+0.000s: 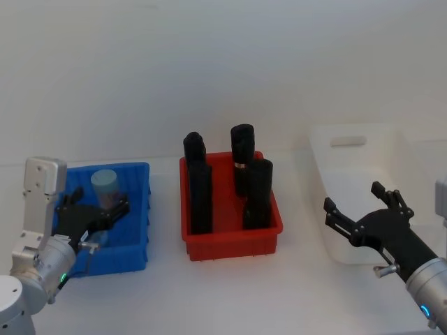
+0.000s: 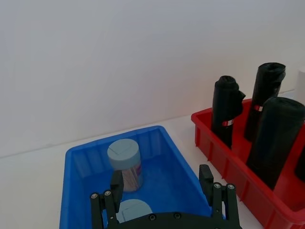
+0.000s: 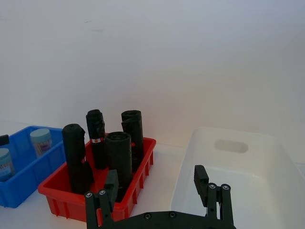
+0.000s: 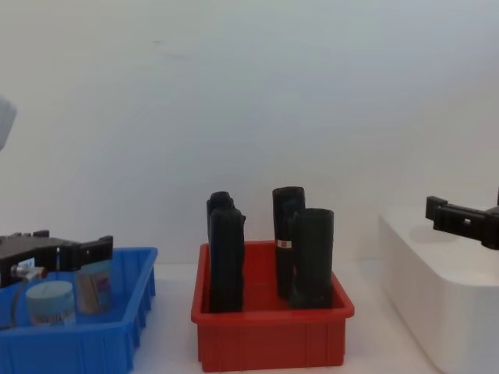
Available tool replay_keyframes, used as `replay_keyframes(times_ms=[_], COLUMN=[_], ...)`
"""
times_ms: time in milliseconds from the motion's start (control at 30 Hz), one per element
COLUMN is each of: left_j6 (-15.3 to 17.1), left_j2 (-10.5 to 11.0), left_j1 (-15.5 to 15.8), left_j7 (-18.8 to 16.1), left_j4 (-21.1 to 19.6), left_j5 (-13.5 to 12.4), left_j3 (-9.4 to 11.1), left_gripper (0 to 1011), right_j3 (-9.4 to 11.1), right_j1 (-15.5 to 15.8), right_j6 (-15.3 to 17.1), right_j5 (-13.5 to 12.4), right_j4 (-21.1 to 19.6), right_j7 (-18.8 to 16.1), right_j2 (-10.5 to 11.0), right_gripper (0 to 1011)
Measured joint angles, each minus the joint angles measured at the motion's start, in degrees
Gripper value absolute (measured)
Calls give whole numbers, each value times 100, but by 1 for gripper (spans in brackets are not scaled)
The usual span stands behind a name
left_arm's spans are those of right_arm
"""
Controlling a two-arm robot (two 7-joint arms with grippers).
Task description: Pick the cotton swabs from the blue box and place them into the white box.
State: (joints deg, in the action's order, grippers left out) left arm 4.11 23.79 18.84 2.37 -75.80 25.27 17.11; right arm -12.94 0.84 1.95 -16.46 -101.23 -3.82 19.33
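Left gripper (image 2: 161, 175) spread, apparently over cotton swabs (image 2: 125, 164); red bin (image 1: 230, 246) beside blue box (image 1: 126, 258).

The left hand (image 1: 106, 222) and the right hand (image 1: 354, 198) are matte black, each with slim jointed fingers (image 2: 116, 183) on a crossbar (image 2: 183, 221) studded with round screw heads (image 2: 152, 217). The left silver-grey wrist (image 1: 52, 259) carries a pale boxy housing (image 1: 43, 183), a thin cable (image 1: 89, 259) and a green light (image 1: 63, 279). The right one shows a blue light (image 1: 423, 310).
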Motion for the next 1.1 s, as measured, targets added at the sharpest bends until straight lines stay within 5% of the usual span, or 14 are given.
replay_keyframes(times_ms=[1100], left_j6=[33], left_j2=[-164], left_j1=[445], left_j7=[278], left_j4=[1329], left_j5=[144], left_j3=[-161], left_gripper=[995], right_j3=[0], right_j1=[0], right_j6=[0], right_j5=[0], right_j4=[0], right_j7=[-1], right_j2=[0], right_gripper=[1001])
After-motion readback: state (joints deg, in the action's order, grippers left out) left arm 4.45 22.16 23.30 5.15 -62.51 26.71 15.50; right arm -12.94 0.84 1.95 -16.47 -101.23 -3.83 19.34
